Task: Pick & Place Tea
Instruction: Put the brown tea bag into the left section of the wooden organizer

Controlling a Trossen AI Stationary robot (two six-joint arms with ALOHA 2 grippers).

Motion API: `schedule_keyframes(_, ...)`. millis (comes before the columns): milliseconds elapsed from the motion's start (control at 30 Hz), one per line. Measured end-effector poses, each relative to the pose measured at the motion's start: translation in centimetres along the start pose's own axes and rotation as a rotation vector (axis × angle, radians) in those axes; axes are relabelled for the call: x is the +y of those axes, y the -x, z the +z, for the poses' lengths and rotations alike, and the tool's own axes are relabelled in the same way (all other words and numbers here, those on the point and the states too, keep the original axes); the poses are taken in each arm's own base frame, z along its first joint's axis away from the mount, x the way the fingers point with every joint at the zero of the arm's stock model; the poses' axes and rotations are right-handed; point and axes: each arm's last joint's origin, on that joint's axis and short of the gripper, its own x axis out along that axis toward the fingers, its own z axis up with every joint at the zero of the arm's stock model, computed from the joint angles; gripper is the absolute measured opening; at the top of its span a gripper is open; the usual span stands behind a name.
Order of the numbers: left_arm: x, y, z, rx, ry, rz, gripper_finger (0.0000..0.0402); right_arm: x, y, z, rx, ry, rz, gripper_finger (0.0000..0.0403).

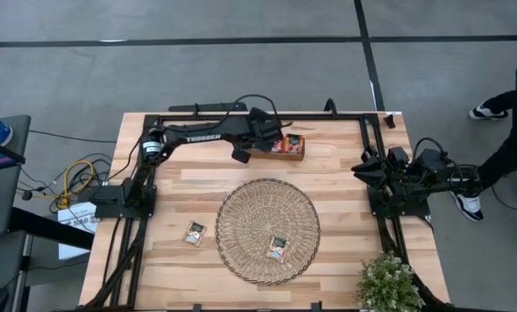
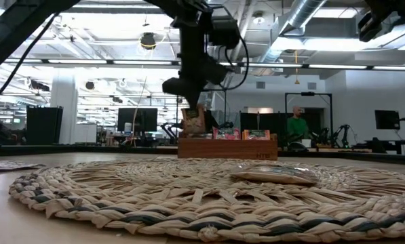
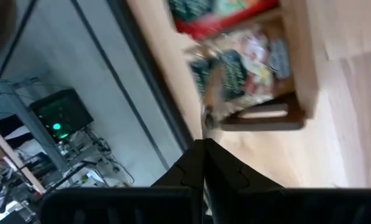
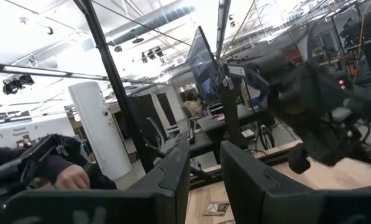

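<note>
Left pincer over the tray
My left pincer [image 2: 192, 116], closed on a sachet [image 2: 193, 120], hangs just above the wooden tray [image 2: 227, 148]; right pincer [image 4: 204, 180] open.

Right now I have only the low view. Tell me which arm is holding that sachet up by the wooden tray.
Observer: The left gripper. Its arm reaches across to the left end of the wooden tray, jaws shut on the held sachet.
Operator: Report the other arm.
Observer: The right gripper is parked at the table's right edge, jaws open and empty.
Operator: Count the sachets lying outside the tray.
Observer: Two. The mat sachet lies on the woven mat. The table sachet lies on bare wood left of the mat, apart from it.
</note>
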Motion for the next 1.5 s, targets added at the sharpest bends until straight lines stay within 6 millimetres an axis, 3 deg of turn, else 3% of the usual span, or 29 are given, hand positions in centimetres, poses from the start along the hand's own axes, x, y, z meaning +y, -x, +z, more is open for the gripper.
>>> schedule_keyframes(300,2.8,3.3,-0.1,-0.094,0.071,0.055,0.0,0.0,0.0,0.0,0.001,0.0,0.0,0.0082)
schedule_keyframes(533,1.9,3.3,-0.7,-0.071,0.113,-0.066,0.0,0.0,0.0,0.0,0.001,0.0,0.001,0.0082)
schedule_keyframes(867,1.4,3.7,-0.1,-0.138,0.178,-0.129,0.0,0.0,0.0,0.0,0.001,0.0,0.001,0.0082)
schedule_keyframes(1233,-0.1,0.5,1.7,-0.032,0.078,-0.132,0.0,0.0,0.0,0.0,0.002,-0.001,0.002,0.0082)
schedule_keyframes(1500,0.4,-0.3,1.2,-0.025,0.095,-0.139,0.0,0.0,0.0,0.0,0.002,-0.002,0.002,0.0082)
